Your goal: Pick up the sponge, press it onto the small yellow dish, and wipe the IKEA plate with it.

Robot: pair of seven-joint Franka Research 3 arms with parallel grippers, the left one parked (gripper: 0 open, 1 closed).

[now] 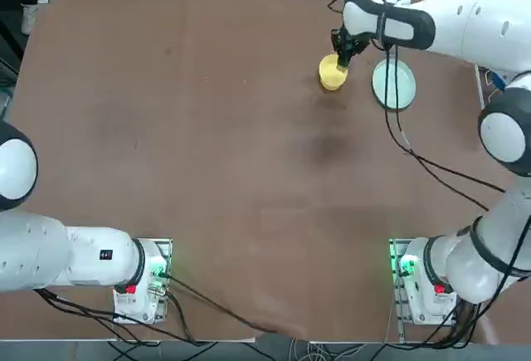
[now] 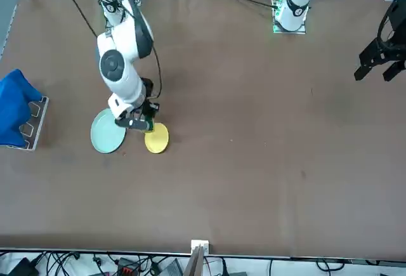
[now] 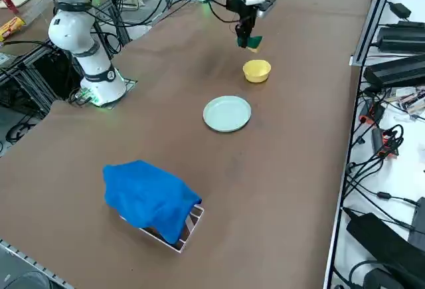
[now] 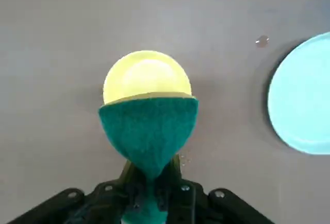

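Brown tabletop (image 1: 232, 170), smooth & flat, w/ a wet drop (image 4: 262, 41) on it. Over to one side a soft blue cloth (image 3: 149, 192) hangs in folds on a white wire rack (image 3: 192, 226).

Pick-up is done: right gripper (image 4: 151, 170) has its jaws pinched tight on the sponge (image 4: 149, 126), up in the air close to the small yellow dish (image 3: 257, 71). They look apart in the side view, so no press now. Can't tell if any pressing is done. What's left, prob.: push sponge on dish, go to the IKEA plate (image 3: 227, 113), wipe it. Prob. less than ½ way.

Sponge is squishy, pinched thin at the grip & spread like a fan, w/ fuzzy dark green & a pale yellow edge. Dish is round like a wee bowl; plate is wider, pale green, shiny, w/ a rim.
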